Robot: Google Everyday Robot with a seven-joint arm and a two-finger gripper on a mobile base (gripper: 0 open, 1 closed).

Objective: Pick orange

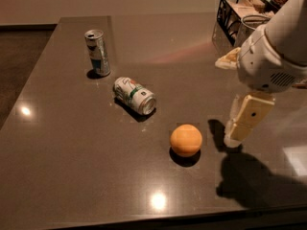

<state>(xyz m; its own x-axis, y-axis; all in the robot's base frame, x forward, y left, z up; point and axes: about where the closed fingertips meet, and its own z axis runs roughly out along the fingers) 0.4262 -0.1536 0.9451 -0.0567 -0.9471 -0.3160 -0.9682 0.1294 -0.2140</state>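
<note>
Dim light falls on a dark, glossy table [72,166] that fills most of the frame, with a pale wall along the top edge and darker floor at the far left. Bright spots of reflected light sit at the left edge and near the bottom centre.

The orange [186,139] rests on the table a little right of centre in the lower half, casting a small shadow beneath it. Nothing touches it.

The pincer [235,137] hangs at the right of the frame, to the right of the orange and higher than it, its cream tip pointing down toward the table. A bulky white arm [268,61] runs from it up to the upper right corner. Whether the pincer is wide or narrow cannot be told from this angle. Its broad shadow lies on the table in the lower right.

One can [97,52] stands upright in the upper left. A second can [135,95] lies on its side between that can and the orange, apart from both. A black wire basket [230,11] sits in the upper right, partly behind the arm.
</note>
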